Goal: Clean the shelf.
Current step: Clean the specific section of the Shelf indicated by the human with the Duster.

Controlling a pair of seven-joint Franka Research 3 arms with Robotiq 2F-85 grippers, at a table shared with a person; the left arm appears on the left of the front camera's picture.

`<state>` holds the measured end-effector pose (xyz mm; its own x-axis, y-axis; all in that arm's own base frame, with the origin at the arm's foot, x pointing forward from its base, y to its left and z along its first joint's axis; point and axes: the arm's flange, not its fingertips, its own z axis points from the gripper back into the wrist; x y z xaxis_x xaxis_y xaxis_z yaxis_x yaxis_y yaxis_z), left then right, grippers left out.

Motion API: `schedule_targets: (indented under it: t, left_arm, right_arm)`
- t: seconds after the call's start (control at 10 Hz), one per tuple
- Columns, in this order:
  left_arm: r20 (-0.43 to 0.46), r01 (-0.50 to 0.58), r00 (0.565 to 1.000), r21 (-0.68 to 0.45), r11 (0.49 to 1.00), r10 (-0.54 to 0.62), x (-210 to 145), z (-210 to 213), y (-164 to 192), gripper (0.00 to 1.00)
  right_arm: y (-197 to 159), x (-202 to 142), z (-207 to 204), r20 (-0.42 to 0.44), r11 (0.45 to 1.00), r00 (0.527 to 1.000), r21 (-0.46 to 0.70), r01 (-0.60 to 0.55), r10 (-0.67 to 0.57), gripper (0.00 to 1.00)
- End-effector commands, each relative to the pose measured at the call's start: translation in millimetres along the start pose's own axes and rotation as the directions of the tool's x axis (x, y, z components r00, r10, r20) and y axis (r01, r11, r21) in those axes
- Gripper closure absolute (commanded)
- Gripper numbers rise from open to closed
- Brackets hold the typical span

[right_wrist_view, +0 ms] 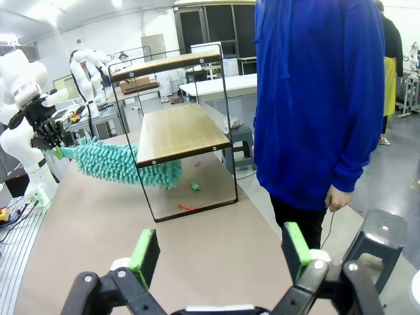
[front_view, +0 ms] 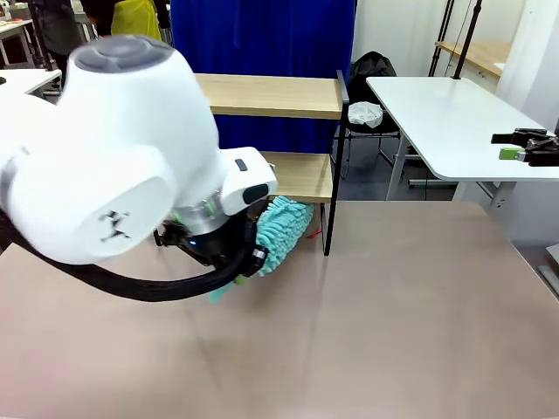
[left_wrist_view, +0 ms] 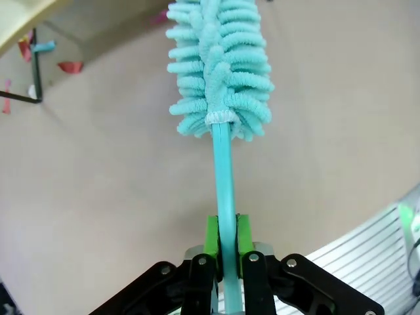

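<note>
At the left of the front view, the left arm's white bulk is crowding the foreground, and beneath it the left pincer (front_view: 247, 257) is gripping a teal duster (front_view: 284, 229). The duster's fluffy head is poking in just under the lower board of the shelf (front_view: 271, 96); whether it is touching the wood cannot be told. The shelf is standing on the far side of the tan bench (front_view: 393, 305), a little left of the middle.

From the left wrist, the grip is showing plainly: the left pincer (left_wrist_view: 227, 241) is clamping the duster's thin handle (left_wrist_view: 224, 177) between its green pads (left_wrist_view: 211, 237), with the head (left_wrist_view: 220, 65) stretching away over the bench.

Farther right in the front view, the right pincer (front_view: 517, 154) is hanging near the picture's edge. Its own camera is showing its jaws (right_wrist_view: 220, 252) standing wide apart, gripping nothing. That view is also taking in the shelf (right_wrist_view: 180, 131) from the side, red and green scraps (right_wrist_view: 187, 207) lying beneath it, and a person in a blue hoodie (right_wrist_view: 315, 98) standing just beyond.
</note>
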<state>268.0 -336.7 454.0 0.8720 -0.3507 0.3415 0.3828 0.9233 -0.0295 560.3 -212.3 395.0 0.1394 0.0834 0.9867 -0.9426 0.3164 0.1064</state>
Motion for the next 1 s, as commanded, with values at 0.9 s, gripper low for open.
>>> schedule_targets:
  t: [0.9]
  left_arm:
    - [0.103,-0.337,0.931,-0.121,0.934,0.35,77.5,-102.1,-69.6,0.87]
  right_arm:
    - [1.0,2.6,-0.9,0.002,1.0,1.0,0.0,-0.004,0.004,0.0]
